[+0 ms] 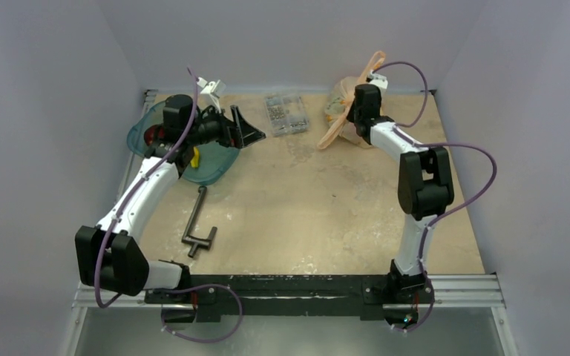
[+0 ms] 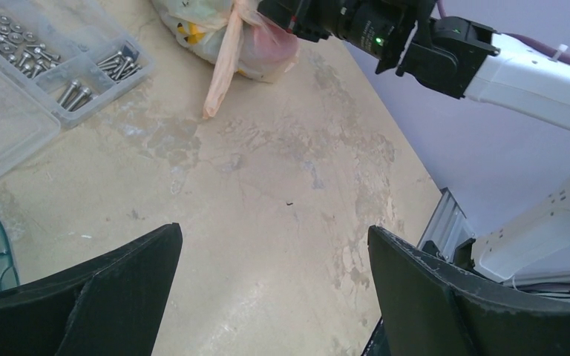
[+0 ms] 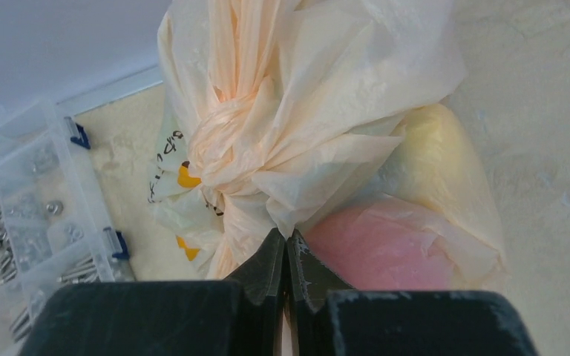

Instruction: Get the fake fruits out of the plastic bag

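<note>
At the far left lies a teal transparent plastic tray [image 1: 139,136], curved at its rim. A small yellow piece [image 1: 195,157] and a red one [image 1: 153,136] lie in it, partly hidden by the left arm. The left gripper [image 1: 243,130] hangs just right of the tray over bare table. Its matte black fingers [image 2: 111,297] are spread wide with nothing between them.

Nearer, a grey metal clamp [image 1: 197,223] lies flat on the scuffed beige table [image 1: 304,215]. At the far middle sits a clear plastic box [image 1: 286,113] of screws and nuts.

The thin, crinkly, translucent pale-orange plastic bag [image 3: 319,89] lies at the far right. It is bunched and twisted into a knot. Its long axis runs from near-left to far-right, with one loop handle [image 1: 329,138] trailing near-left onto the table and another [image 1: 375,58] rising at the far end.

The fake fruits [image 3: 386,245] show through the film as smooth rounded shapes, one pink-red and one pale yellow [image 3: 438,152].

The right gripper [image 3: 287,248] is closed tight, its tips pinching a fold of the bag just below the knot.
</note>
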Robot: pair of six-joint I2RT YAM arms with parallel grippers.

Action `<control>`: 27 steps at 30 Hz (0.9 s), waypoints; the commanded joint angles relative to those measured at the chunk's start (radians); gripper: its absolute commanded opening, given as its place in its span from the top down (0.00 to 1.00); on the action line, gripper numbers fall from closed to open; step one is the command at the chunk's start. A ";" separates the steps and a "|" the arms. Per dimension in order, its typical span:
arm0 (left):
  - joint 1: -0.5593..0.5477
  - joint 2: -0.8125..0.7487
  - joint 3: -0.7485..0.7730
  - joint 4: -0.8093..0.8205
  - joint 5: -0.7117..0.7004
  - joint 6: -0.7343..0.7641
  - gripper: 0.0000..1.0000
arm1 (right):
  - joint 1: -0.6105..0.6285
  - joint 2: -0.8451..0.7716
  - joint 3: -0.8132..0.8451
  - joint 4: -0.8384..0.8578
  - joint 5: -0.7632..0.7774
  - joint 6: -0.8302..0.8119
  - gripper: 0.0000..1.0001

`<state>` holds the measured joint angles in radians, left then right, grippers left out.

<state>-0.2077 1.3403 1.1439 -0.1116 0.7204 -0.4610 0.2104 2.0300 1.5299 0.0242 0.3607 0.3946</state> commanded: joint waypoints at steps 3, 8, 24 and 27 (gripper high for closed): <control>-0.020 0.039 0.060 -0.013 0.018 0.004 0.04 | 0.006 -0.192 -0.241 0.038 -0.129 0.073 1.00; -0.047 0.066 0.077 -0.046 0.016 0.013 0.04 | 0.013 -0.310 -0.417 0.041 -0.231 0.113 1.00; -0.179 0.168 0.185 -0.244 0.010 0.108 0.05 | 0.151 -0.704 -0.892 0.180 -0.752 0.024 1.00; -0.201 0.175 0.193 -0.278 -0.035 0.097 0.10 | 0.176 -0.773 -0.960 0.202 -0.843 0.047 1.00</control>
<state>-0.3862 1.5120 1.2881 -0.3454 0.7231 -0.3817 0.3523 1.3315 0.6426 0.2050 -0.2787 0.4519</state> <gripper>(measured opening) 0.936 0.004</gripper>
